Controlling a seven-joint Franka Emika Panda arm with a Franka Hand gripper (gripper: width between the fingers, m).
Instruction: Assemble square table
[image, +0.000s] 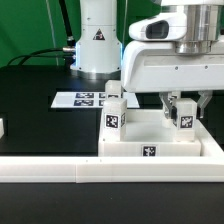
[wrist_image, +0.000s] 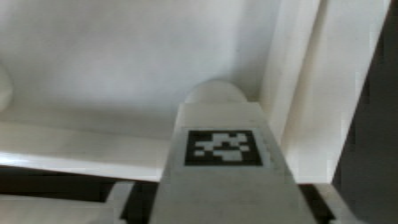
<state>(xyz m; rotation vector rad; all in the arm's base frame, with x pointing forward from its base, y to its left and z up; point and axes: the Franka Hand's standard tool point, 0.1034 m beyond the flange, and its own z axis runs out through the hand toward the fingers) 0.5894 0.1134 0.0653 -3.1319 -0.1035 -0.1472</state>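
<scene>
While the slab (image: 150, 140) lies against the rail (image: 60, 170) with three legs (image: 115, 112) upright on it, the gripper (image: 181, 105) clasps a fourth leg (wrist_image: 228, 150), leaving none unseen.

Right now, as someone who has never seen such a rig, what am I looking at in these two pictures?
The white machine is a single robot arm ending in a two-finger gripper. One picture comes from a camera standing off the arm. The other comes from a camera on the wrist, looking down past the fingers.

On the black table lies a large white square plastic slab with a raised rim, which is the tabletop. Three small white tagged block legs stand on it, free. The gripper's jaws flank a fourth tagged white leg, which fills the wrist view. Whether they already squeeze it cannot be told.

Behind lies the flat marker board, and in front runs a long white rail.
</scene>
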